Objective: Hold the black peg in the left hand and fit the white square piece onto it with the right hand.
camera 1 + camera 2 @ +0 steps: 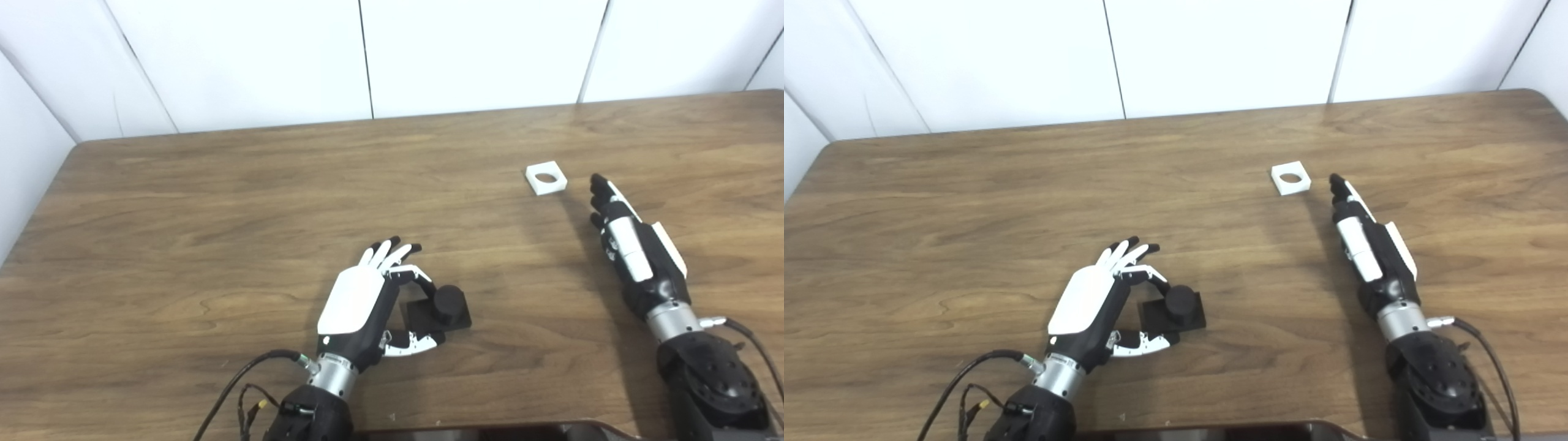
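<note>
Peg (448, 301) sat upright on its flat black base (422, 318) near the front of the table (184, 245), and my left hand (358, 303) was right up against it, fingers (392, 248) spread, thumb (413, 344) curled under the base's near edge. Base already gripped, as far as I could judge: the hand had it pinched between the thumb at its near edge and the index finger at its far side. Whether a fingertip already touched the peg itself I could not tell.

White piece (546, 177) lay flat farther back and to the right, its round hole facing up. My right hand (631, 245) lay stretched out just short of it, fingers straight and holding nothing, tips near the piece's right corner but apart from it.

To do this step well, I reckoned the left hand needed to stay closed on the base, not the peg's top, so the top stayed free for the hole. A low pinch risked sliding the base away, so the thumb had to stay braced. Then the right hand would want the piece by its outer edges, hole clear.
</note>
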Available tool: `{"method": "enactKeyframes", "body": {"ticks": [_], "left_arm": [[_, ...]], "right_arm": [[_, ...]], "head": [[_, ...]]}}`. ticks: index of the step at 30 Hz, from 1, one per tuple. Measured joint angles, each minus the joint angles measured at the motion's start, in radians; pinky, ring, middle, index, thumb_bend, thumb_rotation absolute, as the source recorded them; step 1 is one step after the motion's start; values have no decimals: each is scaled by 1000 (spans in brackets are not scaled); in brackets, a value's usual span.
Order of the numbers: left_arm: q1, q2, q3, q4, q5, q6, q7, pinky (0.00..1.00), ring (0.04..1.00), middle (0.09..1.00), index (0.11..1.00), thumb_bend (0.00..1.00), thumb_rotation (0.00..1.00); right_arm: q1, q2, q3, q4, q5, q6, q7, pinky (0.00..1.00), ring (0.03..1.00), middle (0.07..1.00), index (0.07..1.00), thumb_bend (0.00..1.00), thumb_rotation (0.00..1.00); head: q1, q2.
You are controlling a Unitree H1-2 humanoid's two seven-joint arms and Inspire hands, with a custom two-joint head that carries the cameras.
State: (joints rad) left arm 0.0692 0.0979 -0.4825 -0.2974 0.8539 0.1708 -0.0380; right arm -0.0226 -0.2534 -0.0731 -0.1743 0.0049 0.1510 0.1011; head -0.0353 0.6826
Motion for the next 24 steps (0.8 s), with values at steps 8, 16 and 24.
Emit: {"method": "enactKeyframes", "body": {"ticks": [8, 16, 24], "left_arm": [[1, -4, 1, 2, 2, -4, 0, 1000, 983, 912, 495, 506, 65], [3, -9, 1, 3, 11, -4, 0, 1000, 983, 911, 495, 505, 65], [6, -9, 5, 3, 10, -11, 2, 1000, 989, 916, 495, 504, 66]], "right_arm": [[-168, -106, 75, -22, -262, 40, -3, 986, 946, 927, 780, 855, 393], [-260, -159, 142, 30, -413, 68, 25, 887, 954, 934, 732, 889, 323], [-338, -226, 210, 155, -484, 52, 89, 899, 980, 933, 713, 936, 312]], "head": [[2, -3], [0, -3], [-6, -8]]}}
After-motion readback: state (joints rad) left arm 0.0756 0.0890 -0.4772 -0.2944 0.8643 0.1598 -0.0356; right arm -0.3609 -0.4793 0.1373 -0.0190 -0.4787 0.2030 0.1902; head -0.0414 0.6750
